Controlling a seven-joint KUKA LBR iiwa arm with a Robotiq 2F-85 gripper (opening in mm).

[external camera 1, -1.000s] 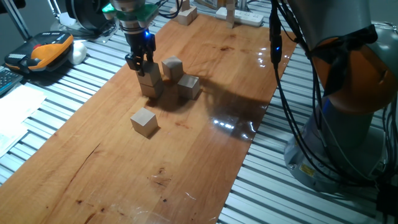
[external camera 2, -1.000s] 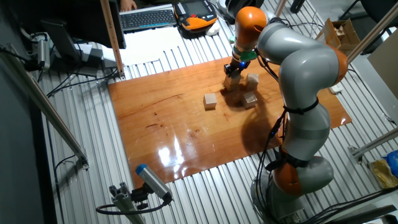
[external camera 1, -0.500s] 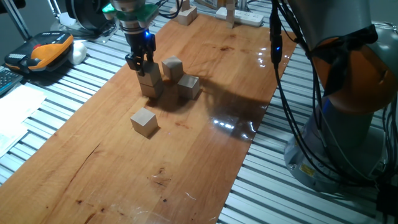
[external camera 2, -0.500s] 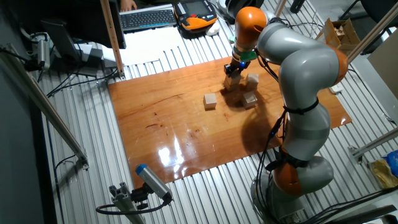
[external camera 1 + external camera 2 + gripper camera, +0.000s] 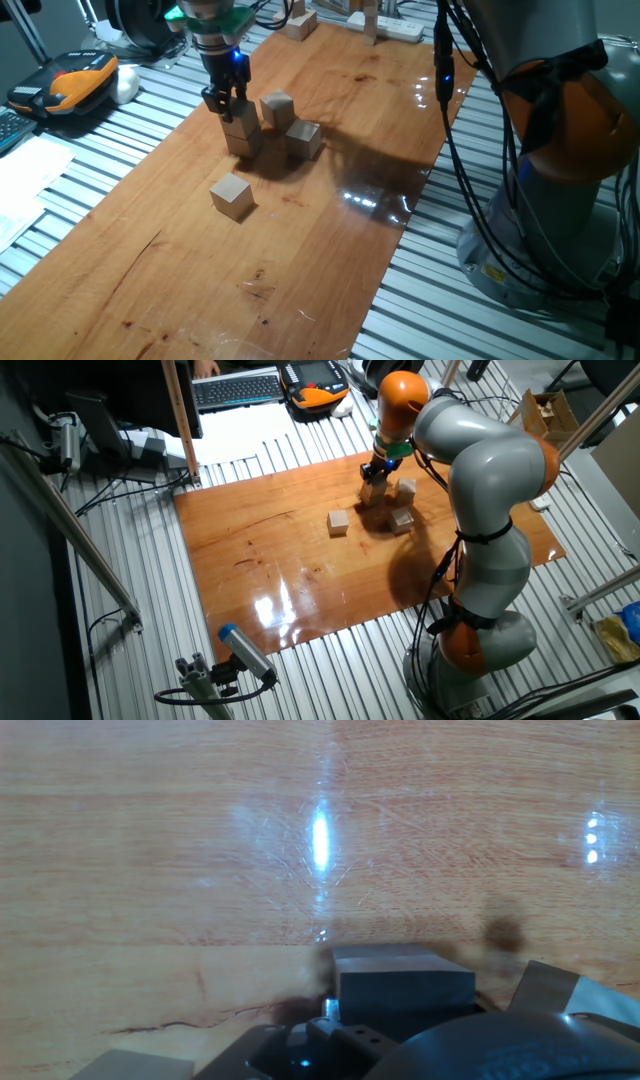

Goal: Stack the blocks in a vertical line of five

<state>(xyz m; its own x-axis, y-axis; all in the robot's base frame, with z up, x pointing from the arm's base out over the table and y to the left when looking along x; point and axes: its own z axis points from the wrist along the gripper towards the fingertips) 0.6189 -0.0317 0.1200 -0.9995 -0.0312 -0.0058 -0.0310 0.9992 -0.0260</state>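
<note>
Five light-tan wooden blocks lie on the brown board. Two of them form a stack (image 5: 243,135) (image 5: 373,493) at the far left. Single blocks sit to its right (image 5: 277,108) (image 5: 405,488), right and nearer (image 5: 304,138) (image 5: 402,518), and in front (image 5: 232,195) (image 5: 338,522). My gripper (image 5: 225,102) (image 5: 376,470) points down at the stack's upper block (image 5: 241,118), fingertips at the level of its top left edge. Whether the fingers press on it is not clear. The hand view shows bare wood, blocks and the dark gripper (image 5: 400,985).
A sixth wooden block (image 5: 299,24) and a white power strip (image 5: 395,27) lie at the board's far end. An orange and black device (image 5: 75,80) rests on the slatted table to the left. The arm's base (image 5: 560,200) and hanging cables (image 5: 445,70) are on the right.
</note>
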